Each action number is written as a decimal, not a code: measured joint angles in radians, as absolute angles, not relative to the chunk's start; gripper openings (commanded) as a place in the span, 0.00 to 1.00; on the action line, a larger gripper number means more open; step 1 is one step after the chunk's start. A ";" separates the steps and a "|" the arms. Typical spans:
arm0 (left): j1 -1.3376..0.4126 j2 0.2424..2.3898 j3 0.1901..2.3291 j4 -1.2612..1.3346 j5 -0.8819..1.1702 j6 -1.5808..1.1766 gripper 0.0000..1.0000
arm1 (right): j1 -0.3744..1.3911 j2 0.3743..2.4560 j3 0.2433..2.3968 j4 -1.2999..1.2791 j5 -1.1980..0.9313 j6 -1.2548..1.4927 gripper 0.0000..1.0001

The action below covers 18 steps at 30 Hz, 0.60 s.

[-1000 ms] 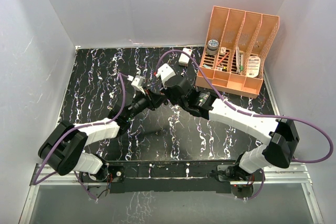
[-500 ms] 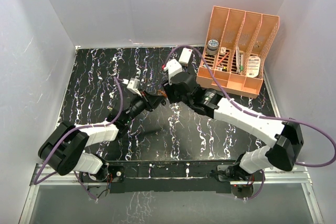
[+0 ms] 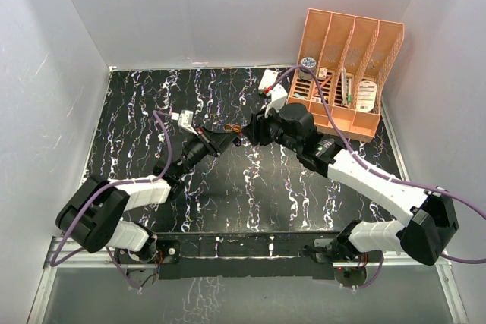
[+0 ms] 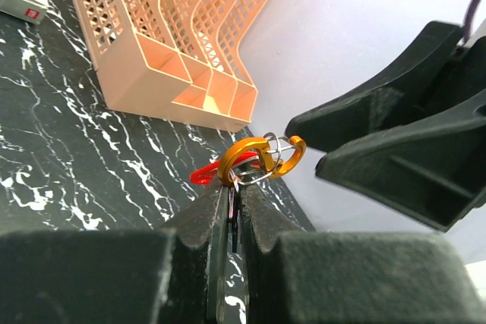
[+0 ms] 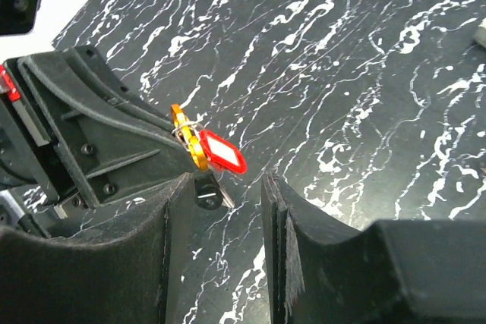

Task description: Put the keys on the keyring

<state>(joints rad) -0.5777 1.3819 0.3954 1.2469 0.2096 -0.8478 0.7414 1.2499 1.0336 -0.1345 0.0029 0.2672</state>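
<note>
My left gripper (image 3: 222,137) is shut on the orange keyring (image 3: 233,128) and holds it above the black marbled table. In the left wrist view the keyring (image 4: 258,158) sticks out past the fingertips of that gripper (image 4: 235,191), with thin silver wire loops and a red key (image 4: 208,173) tag on it. In the right wrist view the keyring (image 5: 184,139) carries the red key (image 5: 221,152) tag, and the black-headed key (image 5: 207,191) hangs just below it. My right gripper (image 5: 228,221) is open, a short way from the keyring and touching nothing; it also shows in the top view (image 3: 250,132).
A peach file organiser (image 3: 345,73) stands at the back right, with small items in its slots. A white box (image 3: 267,80) lies on the table just left of it. White walls close in the table on three sides.
My right gripper has opened beside the left gripper. The left gripper has shifted slightly back and left, still holding the keyring.
</note>
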 measured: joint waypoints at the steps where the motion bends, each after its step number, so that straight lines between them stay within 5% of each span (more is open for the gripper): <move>1: -0.578 1.386 0.396 1.260 0.214 -0.863 0.00 | 0.741 1.250 1.020 -0.118 -0.012 0.271 0.38; 18: -0.577 1.498 0.412 1.363 0.278 -1.022 0.00 | 0.719 1.241 0.970 0.018 -0.091 0.299 0.34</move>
<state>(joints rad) -0.5766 1.4982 0.4118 1.3628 0.2783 -1.0218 0.7193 1.2411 0.9699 0.0177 -0.0910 0.2985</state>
